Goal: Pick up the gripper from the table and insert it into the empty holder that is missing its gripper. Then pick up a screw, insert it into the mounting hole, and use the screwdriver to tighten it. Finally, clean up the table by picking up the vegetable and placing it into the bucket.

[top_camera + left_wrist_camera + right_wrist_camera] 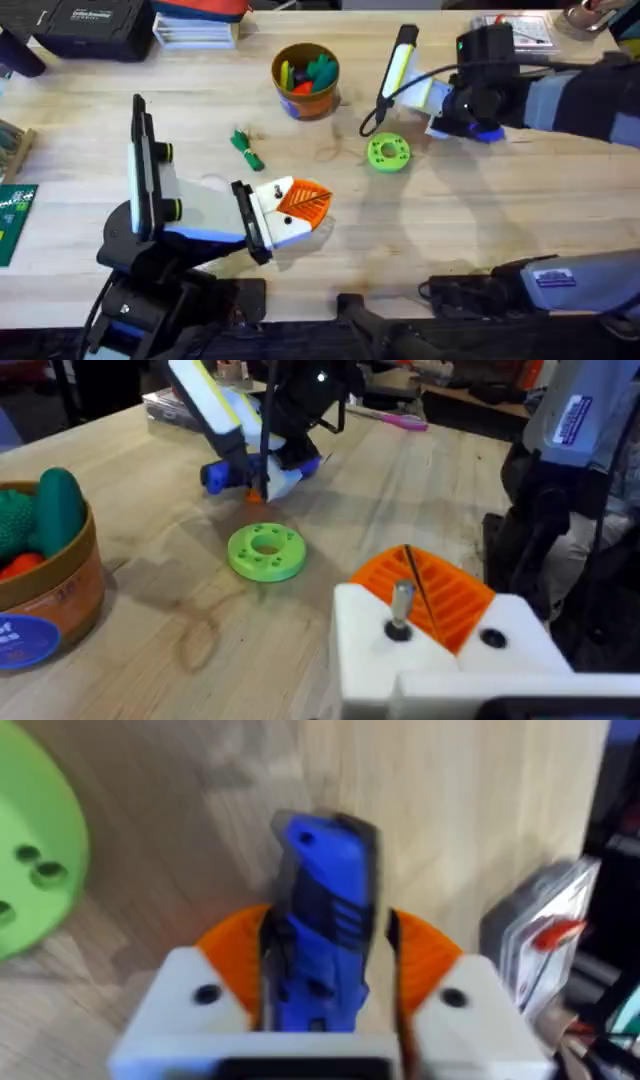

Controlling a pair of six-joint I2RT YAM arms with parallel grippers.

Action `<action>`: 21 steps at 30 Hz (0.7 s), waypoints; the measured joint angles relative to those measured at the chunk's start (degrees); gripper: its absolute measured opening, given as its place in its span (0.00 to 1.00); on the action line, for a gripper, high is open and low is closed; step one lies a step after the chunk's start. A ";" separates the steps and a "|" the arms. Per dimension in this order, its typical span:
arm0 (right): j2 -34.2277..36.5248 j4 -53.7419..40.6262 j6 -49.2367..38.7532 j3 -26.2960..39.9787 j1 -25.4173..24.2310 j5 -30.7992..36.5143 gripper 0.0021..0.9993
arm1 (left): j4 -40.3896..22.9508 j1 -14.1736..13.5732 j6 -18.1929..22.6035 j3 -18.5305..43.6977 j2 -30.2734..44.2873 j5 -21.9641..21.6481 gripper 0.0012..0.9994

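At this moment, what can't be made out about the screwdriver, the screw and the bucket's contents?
- Screwdriver: in the right wrist view its tip is hidden below the right gripper; in the overhead view the arm covers most of it.
- Screw: the left wrist view shows a metal pin, its seating depth hidden by the holder.
- Bucket: contents too small to identify overhead.

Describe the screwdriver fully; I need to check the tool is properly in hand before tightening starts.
The screwdriver has a thick bright-blue handle of moulded plastic with grooves, a small hole near its far end, and a dark band around it. It lies, not yet clamped, between the right gripper's open orange-padded white jaws, handle pointing away from the wrist camera, on the wooden table. Overhead, a blue sliver of it shows under the gripper, right of the green ring. Its metal tip cannot be seen.
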 joint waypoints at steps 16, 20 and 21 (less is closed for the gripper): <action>-18.50 -13.64 22.53 1.34 3.45 -0.38 0.99 | 0.00 0.00 0.04 0.00 0.00 0.00 0.97; -27.15 -16.78 27.91 1.34 4.60 -1.05 0.99 | 0.02 0.00 0.06 0.00 0.00 0.00 0.99; -29.03 -17.50 29.15 1.34 4.88 -1.83 0.99 | 0.03 0.00 0.25 0.00 0.00 -0.20 0.99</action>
